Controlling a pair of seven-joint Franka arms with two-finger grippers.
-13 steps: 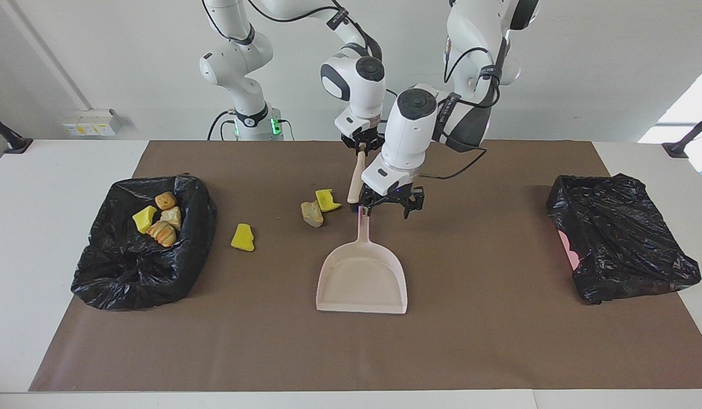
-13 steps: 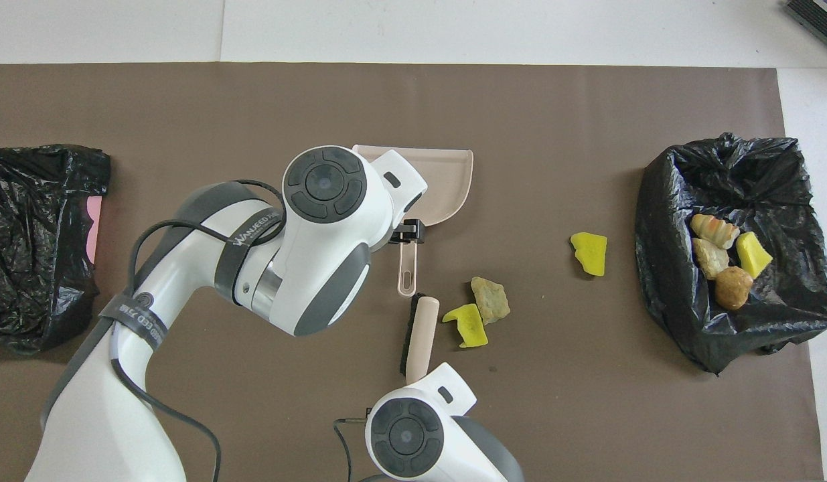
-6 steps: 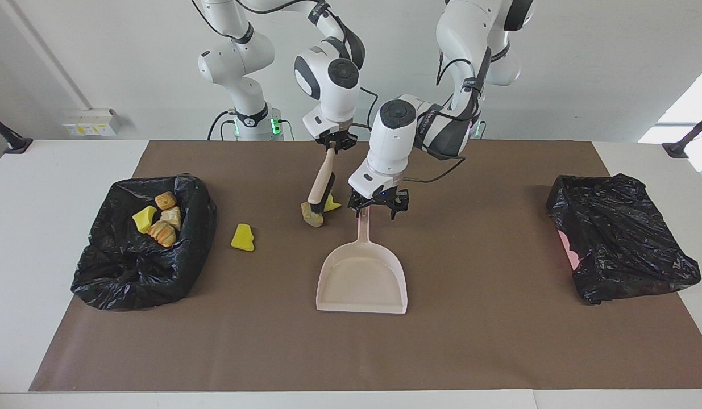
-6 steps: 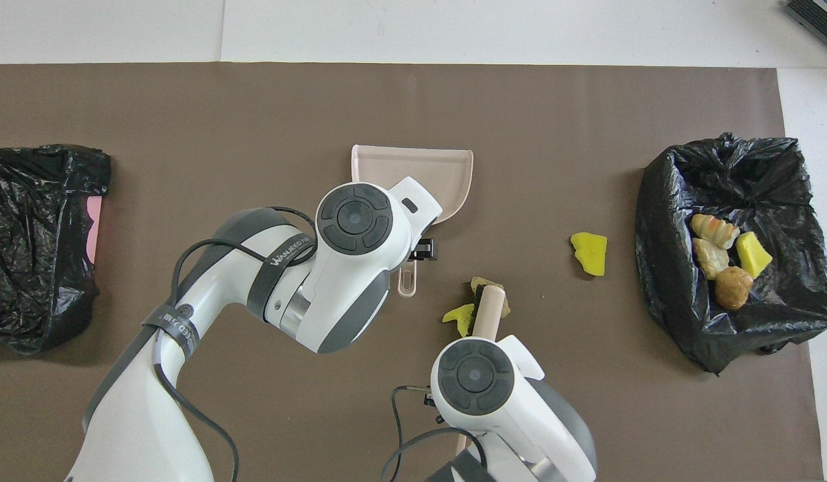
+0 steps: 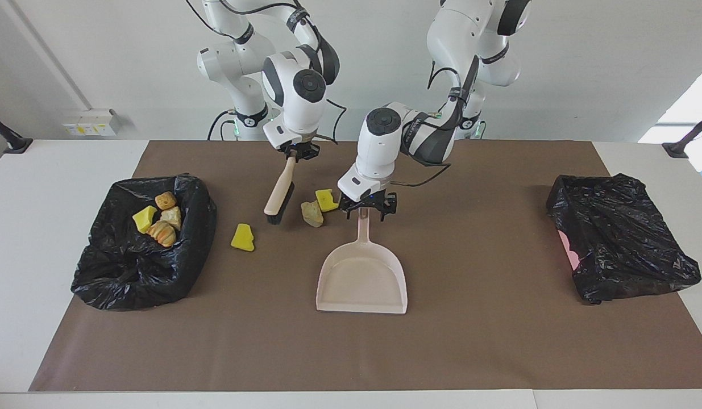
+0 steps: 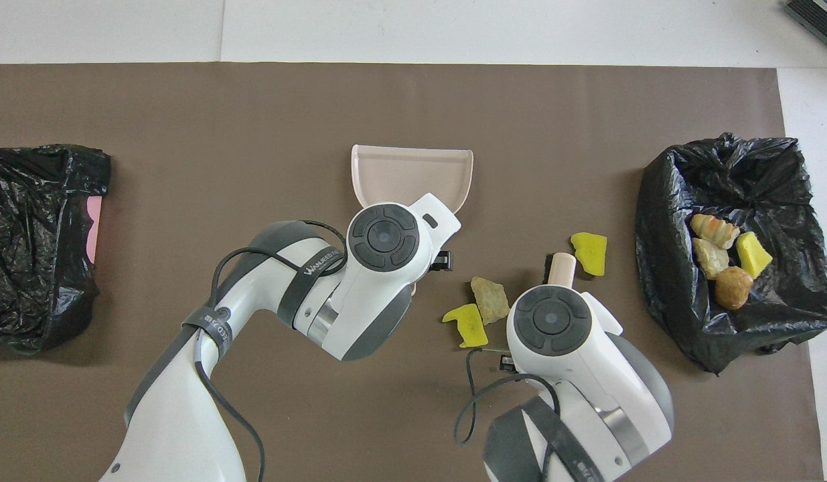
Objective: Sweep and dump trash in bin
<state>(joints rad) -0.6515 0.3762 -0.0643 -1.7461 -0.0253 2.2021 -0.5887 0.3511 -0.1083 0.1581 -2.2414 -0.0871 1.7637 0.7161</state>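
Black-lined bin (image 5: 140,250), worktop's right-arm end: four chunks in; three yellow and tan chunks (image 5: 312,213) unswept. Right pincer (image 5: 297,153) grips wooden brush (image 5: 279,196); left pincer (image 5: 366,209) hovers open over pink plastic dustpan (image 5: 362,275).

My surface (image 5: 61,170) is white with a brown mat (image 5: 498,341) on top, plain white wall (image 5: 584,57) upper frame, daylight at right edge.

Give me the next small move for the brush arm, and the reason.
Probably carry the brush away from the dustpan, past the lone yellow chunk. The right end effector holds it between the lone yellow chunk and the tan lump; the left end effector is at the dustpan's handle.
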